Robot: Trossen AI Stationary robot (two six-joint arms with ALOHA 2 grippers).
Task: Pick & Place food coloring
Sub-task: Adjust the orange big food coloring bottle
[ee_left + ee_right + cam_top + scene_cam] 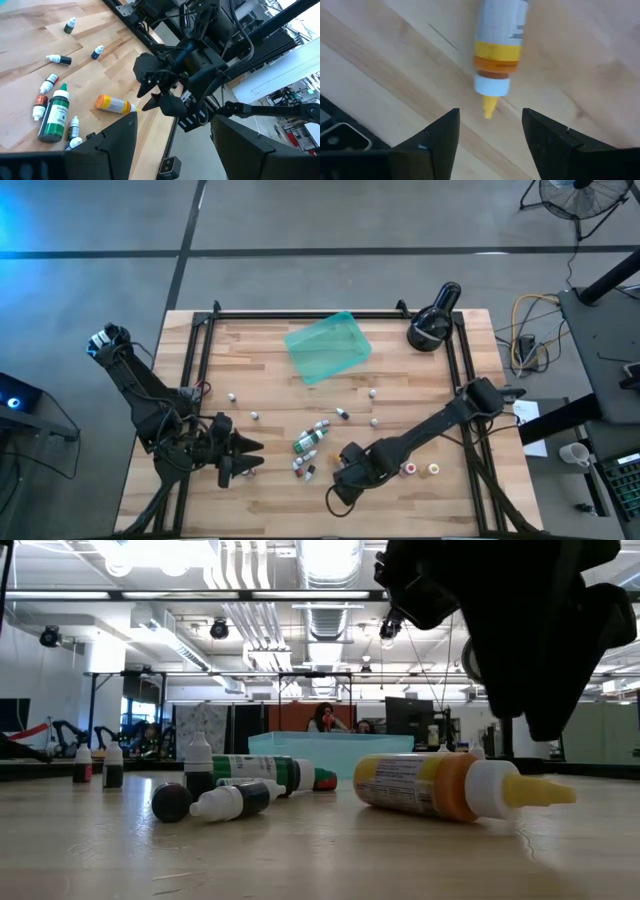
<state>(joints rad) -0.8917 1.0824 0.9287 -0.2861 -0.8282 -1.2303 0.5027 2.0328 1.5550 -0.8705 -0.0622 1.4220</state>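
Wooden butcher-block table (pixel 270 480) with a black frame, grey concrete floor around it, open office with ceiling ducts and lights behind; a person sits far back, too small to make out. A fan (pixel 585 195) is cut off at the high view's corner.

Hard to read: from above, the right gripper (pixel 338 492) covers the bottle under it, so little of that bottle shows there. In the low view the same gripper is a dark mass cut off by the frame edge. Far bottles are only specks from above, colours unclear.

Food coloring (pixel 310 442) lies scattered mid-table: a cluster with one larger green bottle (pixel 54 114) on its side, small white-capped ones around it, two caps-up near the right arm, a few strays toward the teal tray (pixel 328 346). Tray sits tilted at the far centre; a black round lamp-like device (pixel 433 326) at the far right corner.

Right gripper hangs just above a yellow-orange bottle (pixel 497 42) lying on its side near the front edge, fingers (pixel 432 142) spread wide, bottle tip between them, not touching. Nothing held.

Left gripper (pixel 250 458) is raised at front left, near the cluster, fingers spread, empty.
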